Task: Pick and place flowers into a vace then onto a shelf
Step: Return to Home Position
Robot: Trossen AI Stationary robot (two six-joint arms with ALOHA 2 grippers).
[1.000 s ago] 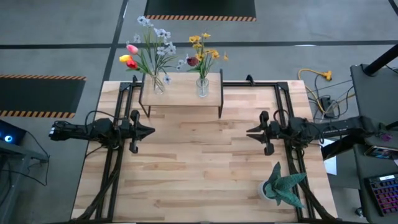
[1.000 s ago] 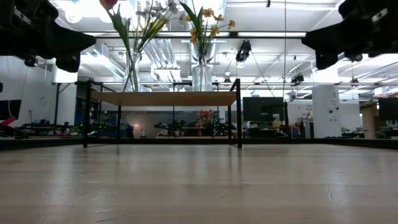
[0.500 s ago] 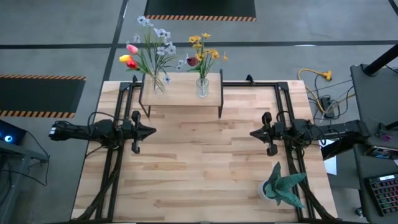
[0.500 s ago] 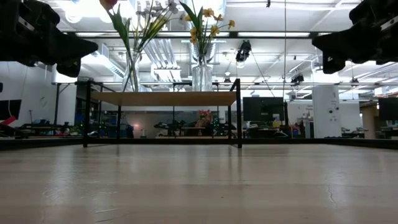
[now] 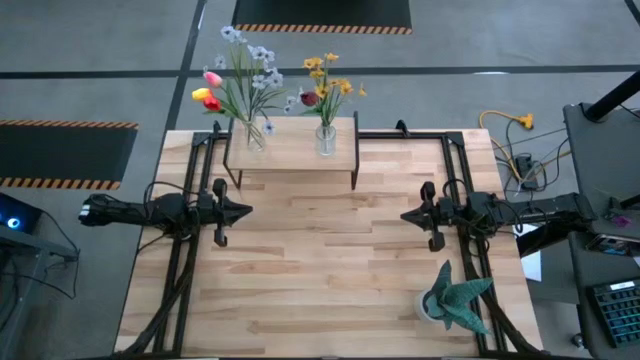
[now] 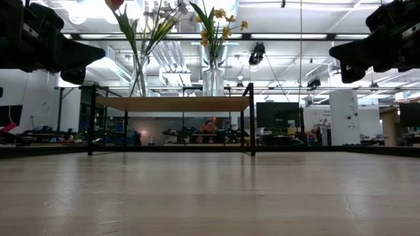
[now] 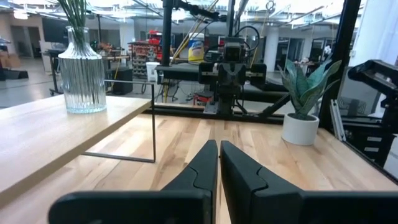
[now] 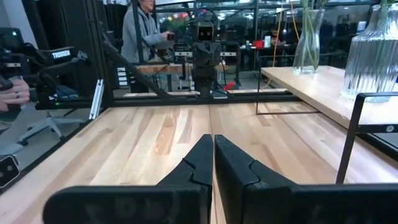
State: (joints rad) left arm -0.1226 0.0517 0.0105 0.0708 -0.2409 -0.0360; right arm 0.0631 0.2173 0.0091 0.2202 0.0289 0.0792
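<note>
Tabletop [image 5: 320,270]: pale blond wood, plank strips w/ darker streaky grain. Shelf [image 5: 292,155]: top board same light wood, legs thin black. Flowers [image 5: 248,95]: tulips [image 5: 208,92] pink, red, yellow; small blossoms [image 5: 256,55] pale blue-white; stems green. Yellow bunch [image 5: 332,75] bright yellow, w/ one dark maroon tulip [image 5: 309,99] in it. Vases [image 5: 325,140] both clear glass, vertical ribs only on the yellow bunch's. Left gripper [image 5: 248,211] & right gripper [image 5: 403,214] black, arms black too. Potted plant [image 5: 455,298]: grey-green spiky leaves, white pot. Floor [image 5: 100,60] grey w/ dark lines; mats [image 5: 320,12] black, orange-black striped edging. Cable [image 5: 505,120] yellow, beyond the table on the right-arm side. Person [image 8: 140,31] in bkgd: grey top.
</note>
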